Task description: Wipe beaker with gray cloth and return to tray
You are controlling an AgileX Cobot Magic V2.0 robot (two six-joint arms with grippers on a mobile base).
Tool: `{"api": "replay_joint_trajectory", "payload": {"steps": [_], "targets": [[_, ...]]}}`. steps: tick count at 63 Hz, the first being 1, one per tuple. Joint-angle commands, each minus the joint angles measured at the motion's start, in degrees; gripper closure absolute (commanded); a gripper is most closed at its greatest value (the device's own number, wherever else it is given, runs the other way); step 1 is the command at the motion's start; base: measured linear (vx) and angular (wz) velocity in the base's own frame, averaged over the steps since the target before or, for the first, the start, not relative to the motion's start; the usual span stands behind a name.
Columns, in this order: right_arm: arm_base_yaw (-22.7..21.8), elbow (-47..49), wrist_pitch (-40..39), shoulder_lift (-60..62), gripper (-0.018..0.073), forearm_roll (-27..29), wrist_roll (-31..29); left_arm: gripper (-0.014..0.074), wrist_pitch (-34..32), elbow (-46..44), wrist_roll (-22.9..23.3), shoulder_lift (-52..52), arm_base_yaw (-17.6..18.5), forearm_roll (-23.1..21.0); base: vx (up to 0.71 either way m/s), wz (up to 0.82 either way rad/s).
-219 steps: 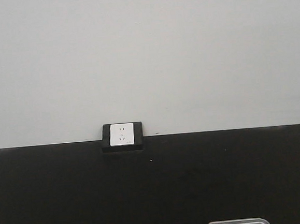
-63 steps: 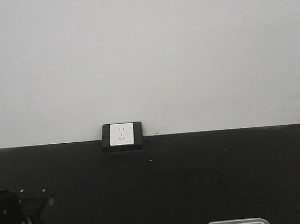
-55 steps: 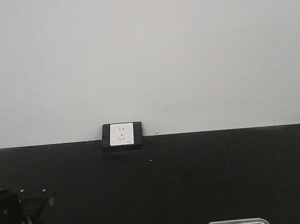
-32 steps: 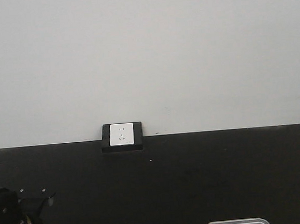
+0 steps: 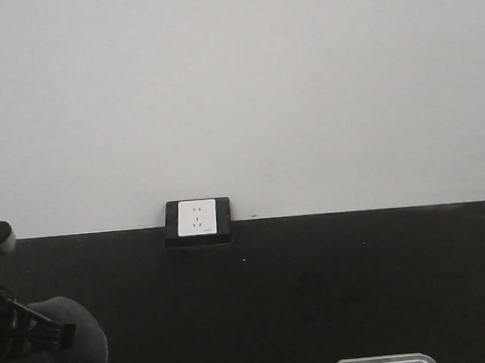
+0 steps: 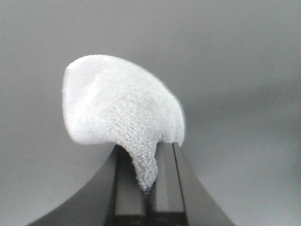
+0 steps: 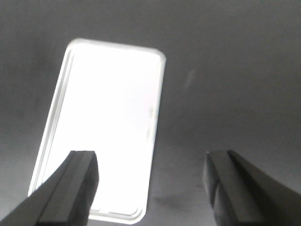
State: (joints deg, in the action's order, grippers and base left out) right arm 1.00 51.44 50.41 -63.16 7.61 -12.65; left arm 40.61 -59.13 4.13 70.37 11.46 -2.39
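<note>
left gripper [image 6: 145, 157]: clamped narrow on a fold of the gray cloth [image 6: 120, 103], fabric pinched between the two fingers.
gray cloth: bulged in a rounded lump above the fingertips. In the front view it sat low at the far left, under the black arm hardware.
wall socket [image 5: 197, 218]: white, in a black frame, where the pale wall met the black surface [image 5: 318, 293], left of centre.
tray [image 7: 106, 117]: lay flat on the dark surface, washed out by glare in the right wrist view. The front view caught only its far edge at the bottom, right of centre.
right gripper [image 7: 151, 157]: spread wide, gripping nothing. Its left finger overlapped the tray's near end in view. Its right finger was over the dark surface. Height above the tray: could not tell.
</note>
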Motion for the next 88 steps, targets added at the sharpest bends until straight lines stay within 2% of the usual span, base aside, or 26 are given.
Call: {"api": "replay_joint_trajectory", "payload": {"steps": [1,8,23,45,64,88], "targets": [[0.03,4.81,0.00,-4.20,0.0040,1.07,-2.22,0.0602,-2.68,-1.53,0.02,-3.60,0.43,-0.17,0.00,0.00],[0.03,6.88,2.81,-9.83,0.0040,1.80,-2.36,0.0602,-1.62,-1.53,0.02,-4.39,0.43,-0.17,0.00,0.00],[0.03,7.61,3.39,-18.87,0.0040,6.02,-4.66,0.0602,-2.33,0.82,0.02,-4.33,0.43,-0.17,0.00,0.00],[0.03,7.61,0.66,-25.94,0.0040,5.49,-4.66,0.0602,-2.08,5.62,0.02,-4.33,0.43,-0.12,0.00,0.00],[0.03,7.61,-0.74,-30.10,0.0040,5.37,-4.60,0.0602,-1.76,6.02,0.02,-4.69,0.43,-0.17,0.00,0.00],[0.03,7.61,-1.64,-32.44,0.0161,6.60,-4.16,0.0602,-1.81,6.02,0.02,-4.69,0.43,-0.17,0.00,0.00]]}}
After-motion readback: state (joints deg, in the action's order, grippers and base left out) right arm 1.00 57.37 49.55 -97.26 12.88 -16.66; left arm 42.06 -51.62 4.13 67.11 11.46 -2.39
